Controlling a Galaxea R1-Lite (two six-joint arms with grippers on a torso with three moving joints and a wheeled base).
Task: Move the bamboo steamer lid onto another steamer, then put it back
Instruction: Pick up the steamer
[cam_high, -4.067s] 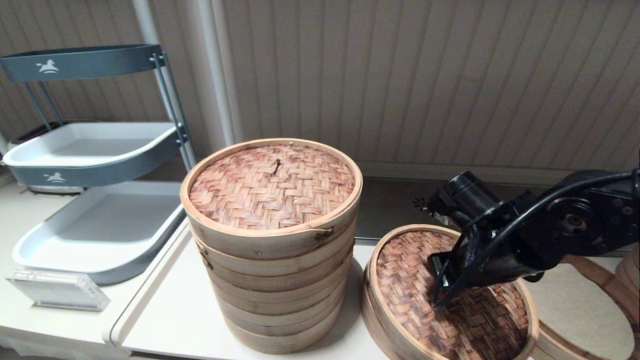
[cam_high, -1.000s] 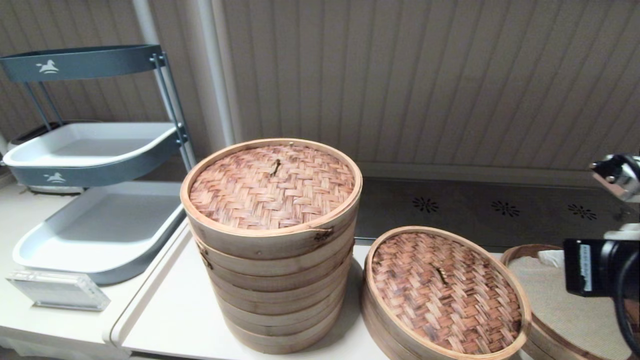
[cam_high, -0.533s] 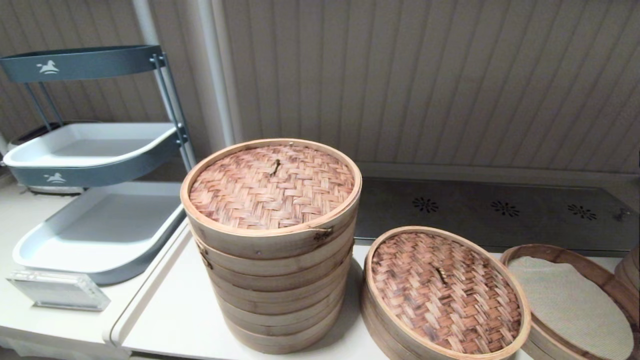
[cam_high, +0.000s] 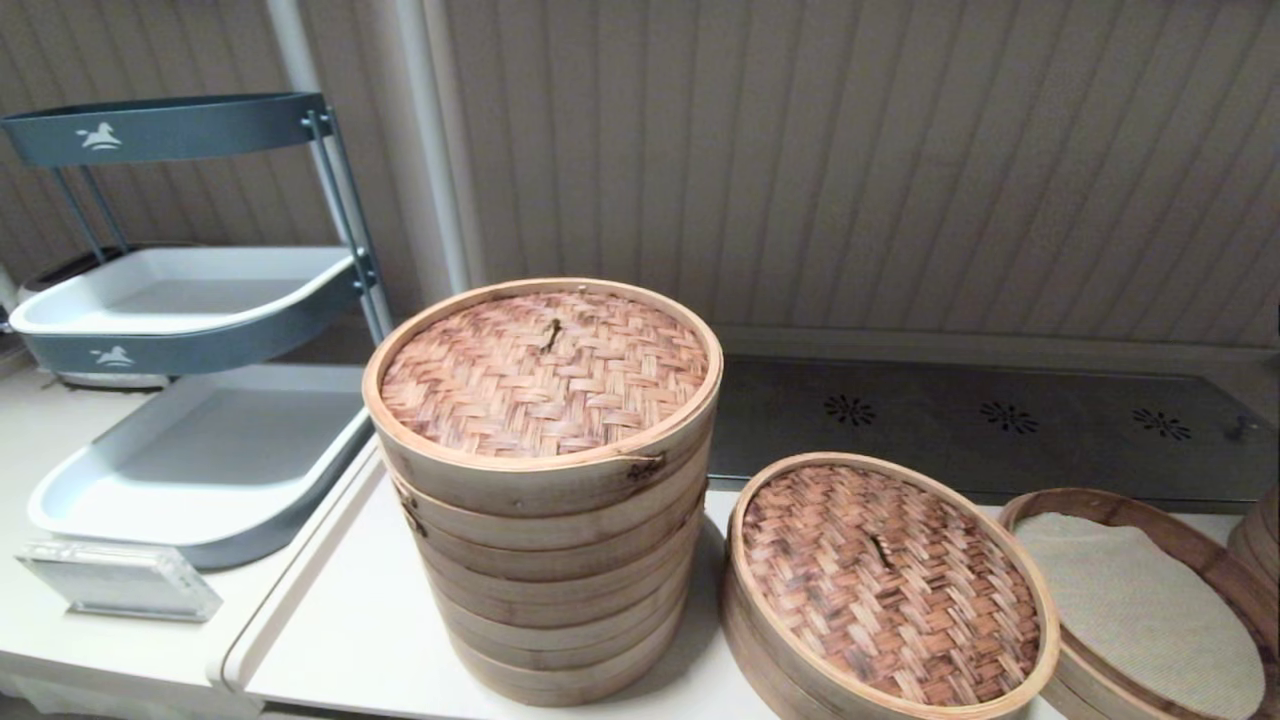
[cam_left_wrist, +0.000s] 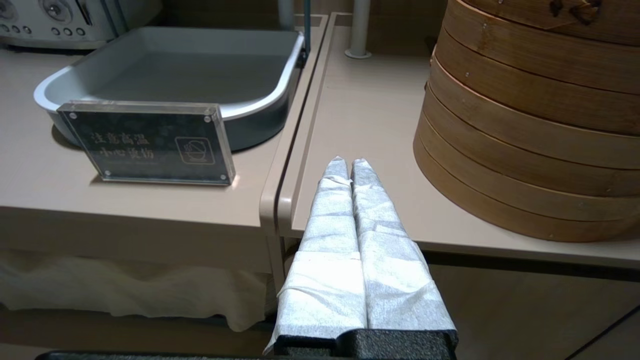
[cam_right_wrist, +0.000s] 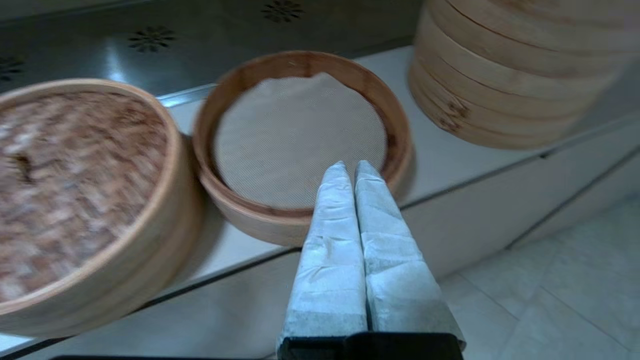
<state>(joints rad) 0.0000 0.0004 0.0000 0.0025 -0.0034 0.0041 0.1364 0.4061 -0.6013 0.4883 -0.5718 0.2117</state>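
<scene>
Sitting flat on a low steamer at the front of the worktop, the bamboo steamer lid shows its dark woven top and small centre loop, nothing touching it. Just right of it, rims nearly touching, the other steamer lies open with a smooth cream liner inside a dark brown rim. To the lid's left stands a tall stack of steamers capped by a lighter woven lid.

Neither arm appears in the head view. Right claw: fingers pressed together, holding nothing, hanging off the worktop's front edge, tips pointing at the near rim of the open steamer; the lidded steamer is beside it. Left claw: fingers pressed together, empty, parked low at the worktop's front edge, near the base of the tall stack.

Far left: a grey tiered tray rack and a clear sign block in front of it.
</scene>
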